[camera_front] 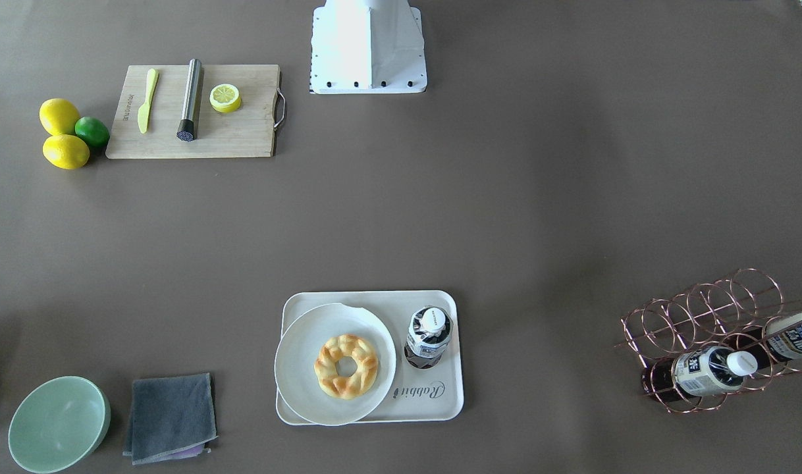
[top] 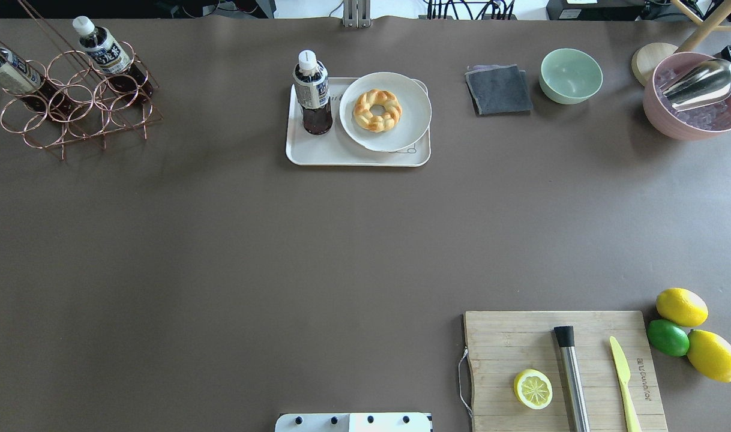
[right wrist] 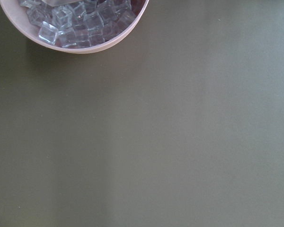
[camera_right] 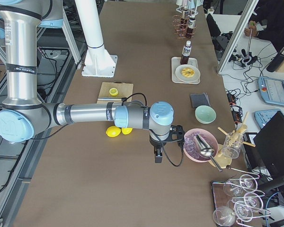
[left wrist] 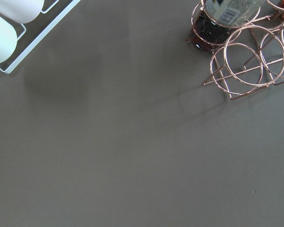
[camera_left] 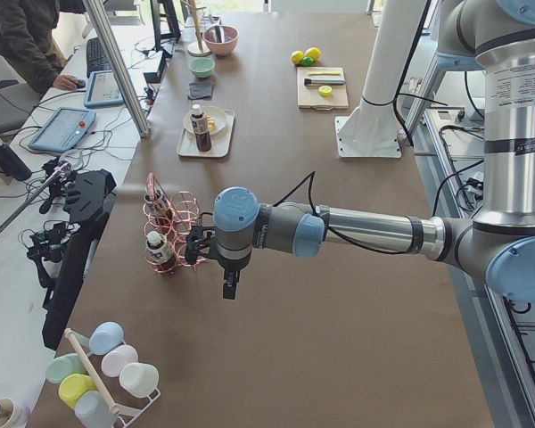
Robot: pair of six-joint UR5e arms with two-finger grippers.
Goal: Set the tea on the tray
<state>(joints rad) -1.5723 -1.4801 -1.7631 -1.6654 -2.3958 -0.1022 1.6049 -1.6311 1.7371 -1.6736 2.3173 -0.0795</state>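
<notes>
One tea bottle (camera_front: 428, 336) stands upright on the cream tray (camera_front: 434, 403), beside the white plate; it also shows in the overhead view (top: 312, 93) on the tray (top: 317, 157). Two more tea bottles (top: 108, 55) (top: 10, 72) stand in the copper wire rack (top: 71, 114). My left gripper (camera_left: 229, 287) hangs over bare table close to the rack, seen only in the left side view. My right gripper (camera_right: 157, 156) hangs near the pink ice bowl (camera_right: 197, 146), seen only in the right side view. I cannot tell whether either gripper is open or shut.
A doughnut (top: 377, 110) sits on the round plate (top: 410, 129) on the tray. A cutting board (top: 521, 336) holds a lemon half, a steel tool and a yellow knife, with lemons and a lime (top: 668, 337) beside it. A grey cloth (top: 499, 90) and a green bowl (top: 571, 75) lie near the tray.
</notes>
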